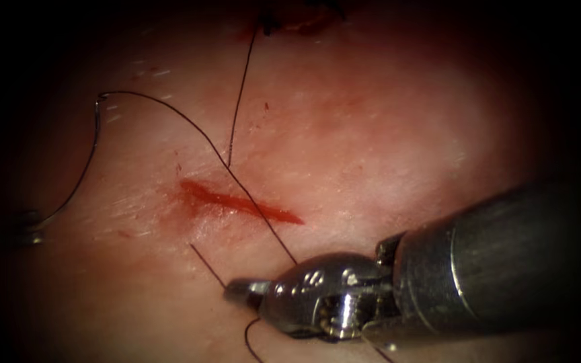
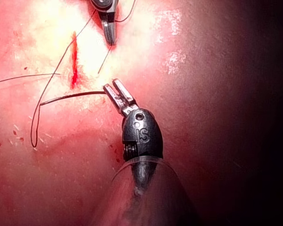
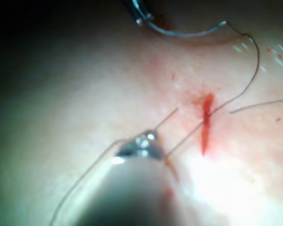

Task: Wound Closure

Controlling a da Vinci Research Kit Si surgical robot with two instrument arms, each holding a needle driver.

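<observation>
The cut (image 1: 237,202) is a short red slit in the tissue (image 1: 371,134). My left tool (image 2: 114,90) is left of the cut, shut on the curved needle (image 1: 82,168) near one end; the needle is out of the tissue. Dark thread (image 1: 189,124) runs from the needle's other end across the cut toward my right tool (image 1: 242,290). That tool lies below the cut, shut on a short strand of thread (image 1: 208,267). The same needle (image 3: 184,34) and cut (image 3: 206,122) appear in the right wrist view, and the cut (image 2: 74,59) in the left wrist view.
A second strand (image 1: 242,94) drops from a dark, red-stained spot (image 1: 290,20) at the far edge of the tissue to just above the cut. A loop of thread (image 1: 250,339) curls beneath the right tool. Red fluid stains the tissue around the cut.
</observation>
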